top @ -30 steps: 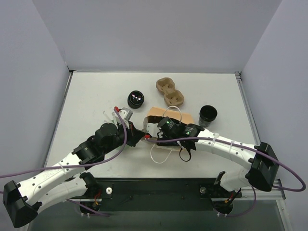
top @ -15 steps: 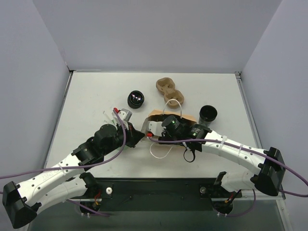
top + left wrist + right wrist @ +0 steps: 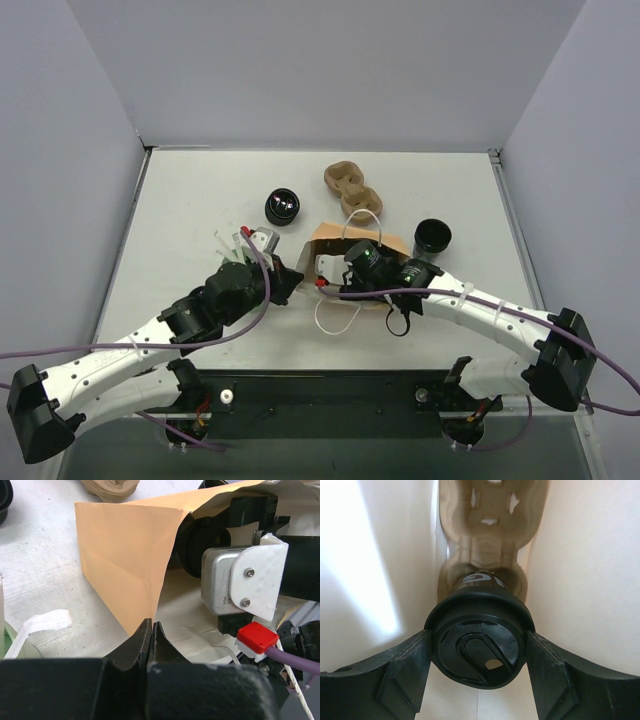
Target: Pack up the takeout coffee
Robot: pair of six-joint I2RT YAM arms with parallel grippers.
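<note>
Inside the paper bag (image 3: pixel 125 555), the right gripper (image 3: pixel 479 656) clasps the lidded black coffee cup (image 3: pixel 472 630), a finger pressed to each side of the lid. The cup's base sits at the near well of a cardboard tray (image 3: pixel 490 545) lying within the bag. The left gripper (image 3: pixel 151 632) pinches the bag's mouth, jaws closed on the paper edge (holding it open, it appears). Packing this cup looks nearly done: left to do is seating the cup, letting go and backing out.
</note>
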